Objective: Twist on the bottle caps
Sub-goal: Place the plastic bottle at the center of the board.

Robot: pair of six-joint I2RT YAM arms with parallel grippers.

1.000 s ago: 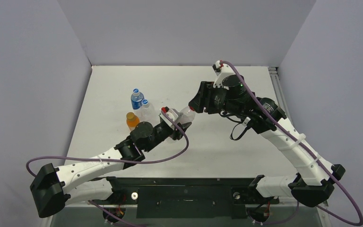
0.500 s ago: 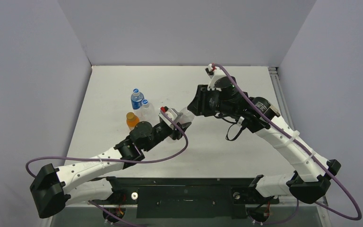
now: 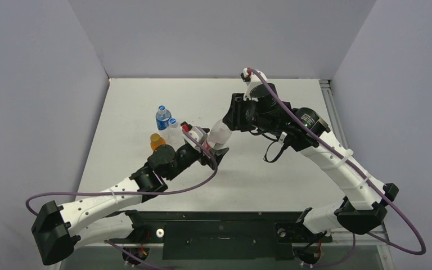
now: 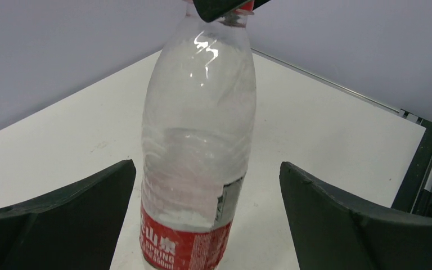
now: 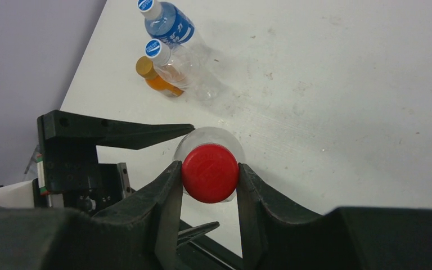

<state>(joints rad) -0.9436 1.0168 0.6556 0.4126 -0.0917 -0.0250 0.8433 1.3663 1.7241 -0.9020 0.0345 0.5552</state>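
A clear bottle [image 4: 197, 140] with a red label stands between the wide-apart fingers [image 4: 62, 219] of my left gripper [image 4: 205, 185], which is open and not touching it. My right gripper [image 5: 210, 169] is shut on the bottle's red cap [image 5: 210, 172] from above, one finger on each side. In the top view the bottle [image 3: 218, 134] leans between the left gripper [image 3: 205, 147] and the right gripper [image 3: 232, 121]. Its base is hidden.
Three capped bottles stand together at the left: a blue-label one [image 3: 162, 117] with a blue-and-white cap [image 5: 146, 5], a clear one [image 3: 174, 130] with a like cap [image 5: 154, 49], and an orange one [image 3: 157, 142] with a gold cap [image 5: 144, 66].
My left gripper has let go of the bottle and opened wide. My right gripper has shut on the red cap, and its arm has shifted left and turned.
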